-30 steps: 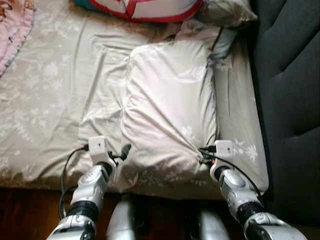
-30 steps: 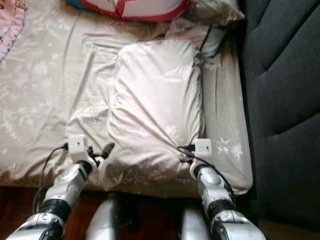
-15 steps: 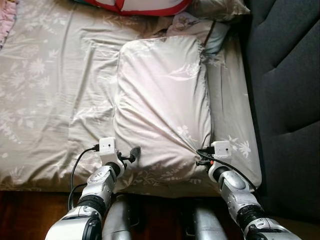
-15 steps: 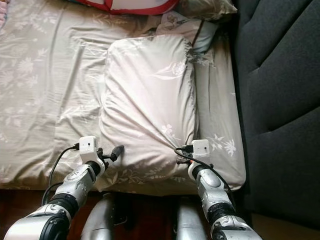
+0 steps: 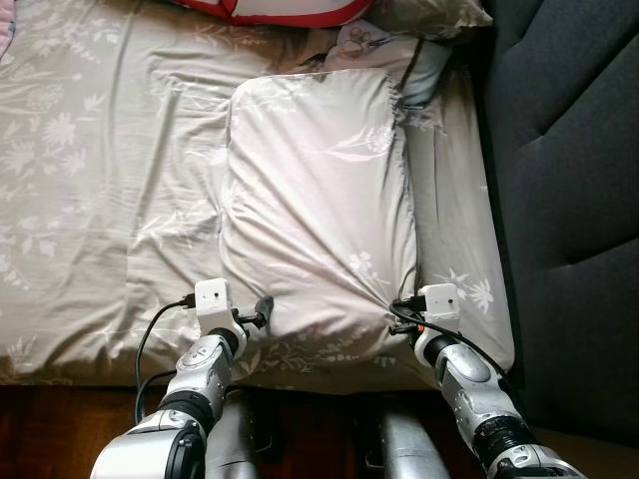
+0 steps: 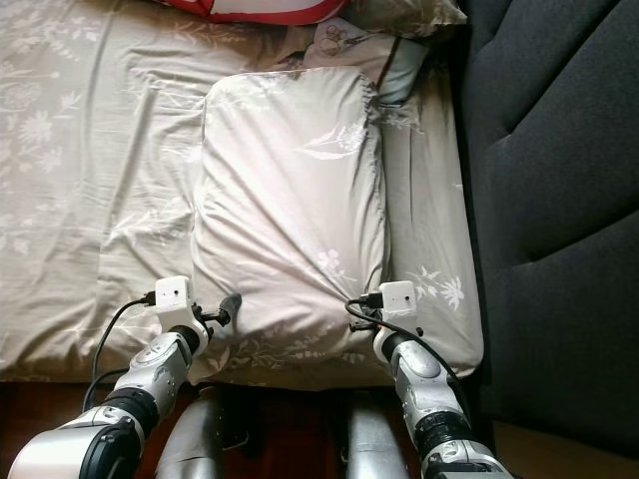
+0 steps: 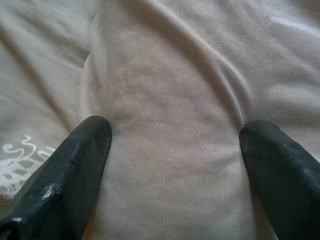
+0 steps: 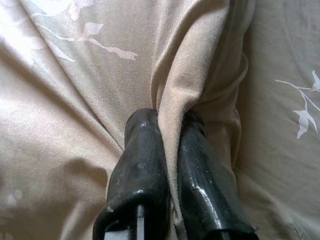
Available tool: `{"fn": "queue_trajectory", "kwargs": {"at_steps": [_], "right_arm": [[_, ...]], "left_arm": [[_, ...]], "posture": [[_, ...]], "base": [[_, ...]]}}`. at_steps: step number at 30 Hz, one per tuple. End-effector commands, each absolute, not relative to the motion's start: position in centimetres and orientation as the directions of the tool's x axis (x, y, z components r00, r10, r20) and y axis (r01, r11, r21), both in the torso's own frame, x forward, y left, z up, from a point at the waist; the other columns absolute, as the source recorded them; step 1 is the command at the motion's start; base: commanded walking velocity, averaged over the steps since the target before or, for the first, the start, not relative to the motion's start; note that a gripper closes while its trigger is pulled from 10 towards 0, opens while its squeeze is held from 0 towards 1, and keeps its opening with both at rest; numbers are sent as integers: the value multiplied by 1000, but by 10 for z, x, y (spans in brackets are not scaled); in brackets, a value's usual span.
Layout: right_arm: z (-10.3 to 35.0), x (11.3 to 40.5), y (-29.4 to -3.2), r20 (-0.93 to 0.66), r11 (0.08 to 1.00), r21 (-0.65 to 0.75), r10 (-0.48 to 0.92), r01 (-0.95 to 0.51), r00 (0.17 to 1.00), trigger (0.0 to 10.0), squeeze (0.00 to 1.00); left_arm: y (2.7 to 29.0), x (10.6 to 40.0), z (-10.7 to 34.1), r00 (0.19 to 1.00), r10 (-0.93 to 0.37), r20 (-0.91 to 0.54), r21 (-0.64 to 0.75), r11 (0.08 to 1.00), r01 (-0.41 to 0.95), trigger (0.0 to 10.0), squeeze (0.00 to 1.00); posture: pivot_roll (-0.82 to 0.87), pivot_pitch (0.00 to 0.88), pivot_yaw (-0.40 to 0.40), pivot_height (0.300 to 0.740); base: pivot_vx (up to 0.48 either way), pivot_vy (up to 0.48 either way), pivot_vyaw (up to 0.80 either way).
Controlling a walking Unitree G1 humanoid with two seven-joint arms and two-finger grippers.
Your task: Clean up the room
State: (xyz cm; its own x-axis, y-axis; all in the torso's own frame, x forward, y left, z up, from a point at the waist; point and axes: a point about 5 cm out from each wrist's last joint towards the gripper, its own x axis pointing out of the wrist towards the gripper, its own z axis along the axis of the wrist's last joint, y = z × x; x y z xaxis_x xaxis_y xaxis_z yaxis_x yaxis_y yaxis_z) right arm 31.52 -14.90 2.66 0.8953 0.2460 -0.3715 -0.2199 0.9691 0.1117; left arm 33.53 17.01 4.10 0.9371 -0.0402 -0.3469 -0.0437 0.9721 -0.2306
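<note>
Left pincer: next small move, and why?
Probably close the left pincer on the pillow corner. Its fingers sit open with pillow fabric between them, while the right pincer already pinches a fold at the other near corner.

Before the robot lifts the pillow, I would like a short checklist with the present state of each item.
1. Right gripper shut on the pillow's corner fabric: ok.
2. Left gripper closed on the pillow: not ok; fingers open, fabric between them.
3. Left gripper at the pillow's near left corner: ok.
4. Pillow lying flat on the bed sheet: ok.
5. Nothing resting on the pillow: ok.
6. Grip firm enough to lift: cannot tell.
</note>
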Motion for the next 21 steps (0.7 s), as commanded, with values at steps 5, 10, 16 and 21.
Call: {"fn": "queue_trajectory", "kwargs": {"at_steps": [5, 10, 16, 21], "right_arm": [[-11, 280, -167, -536, 977, 131, 213, -169, 817, 0, 0], [-13, 277, -169, -543, 978, 128, 208, -164, 813, 0, 0], [-11, 278, -166, -540, 977, 135, 214, -168, 814, 0, 0], [-10, 279, -166, -538, 976, 133, 217, -173, 814, 0, 0]], "left_arm": [[175, 310, 8, 859, 23, -512, -191, 972, -140, 10000, 0], [186, 306, 4, 842, 123, -525, -79, 978, -192, 10000, 0], [200, 298, 0, 821, 204, -534, -49, 961, -271, 10000, 0], [194, 294, -7, 805, 141, -576, -211, 926, -313, 10000, 0]], "posture": [[-383, 402, -141, 672], [-381, 401, -150, 672], [-384, 403, -163, 672], [-390, 405, -167, 672]], "base": [[0, 0, 0], [0, 0, 0], [0, 0, 0], [0, 0, 0]]}}
